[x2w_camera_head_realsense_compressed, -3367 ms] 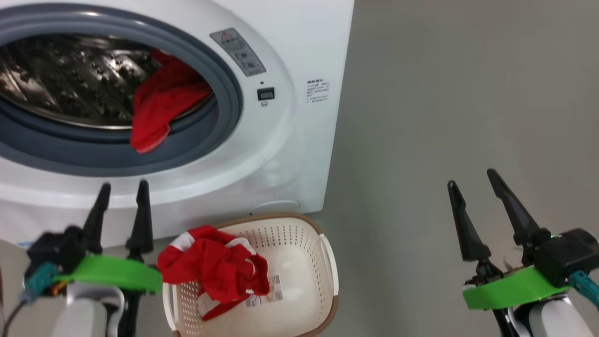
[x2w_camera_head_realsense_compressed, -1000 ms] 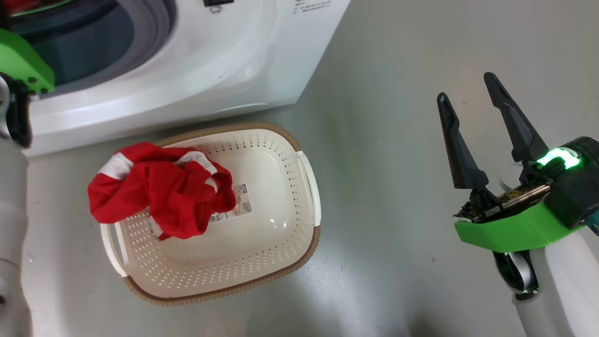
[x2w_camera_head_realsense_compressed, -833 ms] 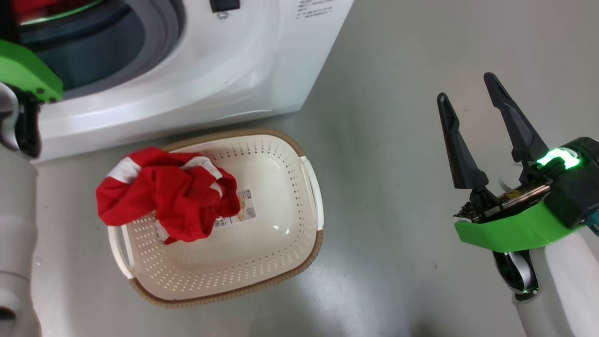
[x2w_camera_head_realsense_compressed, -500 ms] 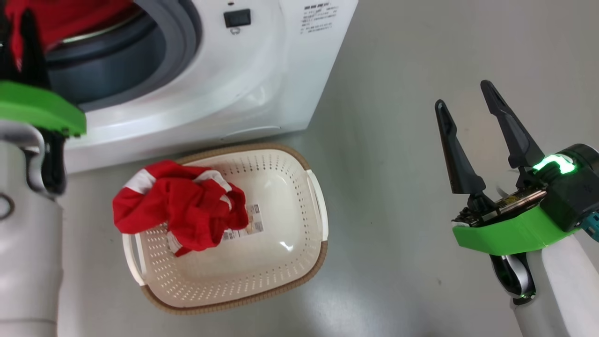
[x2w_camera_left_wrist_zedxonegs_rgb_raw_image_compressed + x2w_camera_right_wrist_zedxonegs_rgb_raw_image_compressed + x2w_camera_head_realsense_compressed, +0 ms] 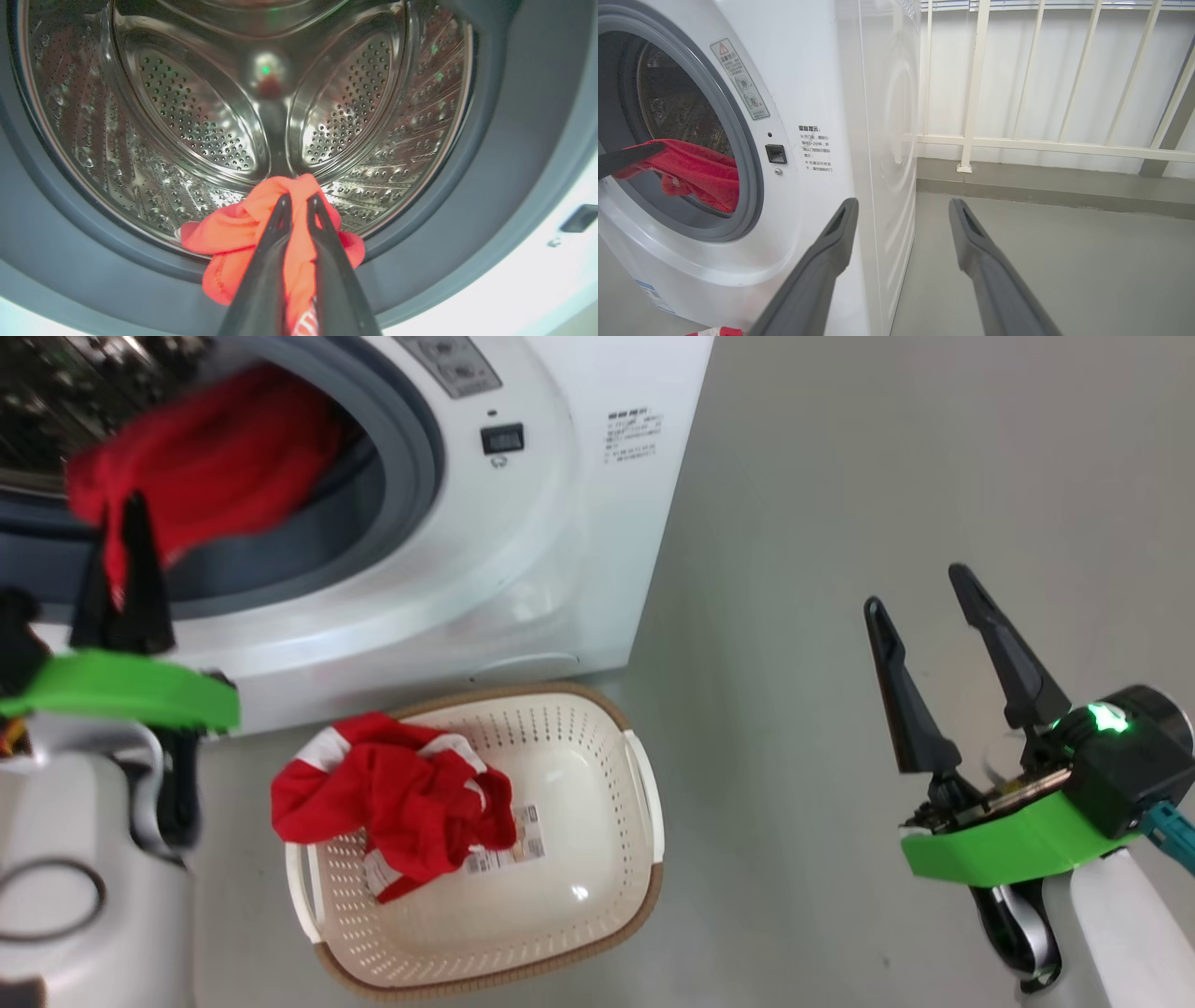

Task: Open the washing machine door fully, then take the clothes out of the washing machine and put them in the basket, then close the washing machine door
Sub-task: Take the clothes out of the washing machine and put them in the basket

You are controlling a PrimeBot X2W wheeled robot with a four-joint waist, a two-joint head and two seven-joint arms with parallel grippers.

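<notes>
Grey floor, white washing machine ahead. Item one: first red garment, in basket, spilling over one rim. Item two: second red garment, at drum mouth, now pinched in my left gripper, which hung empty below the opening seconds ago. Item three: my right gripper, spread wide, idle. I judge the last transfer under way; closing up remains.
</notes>
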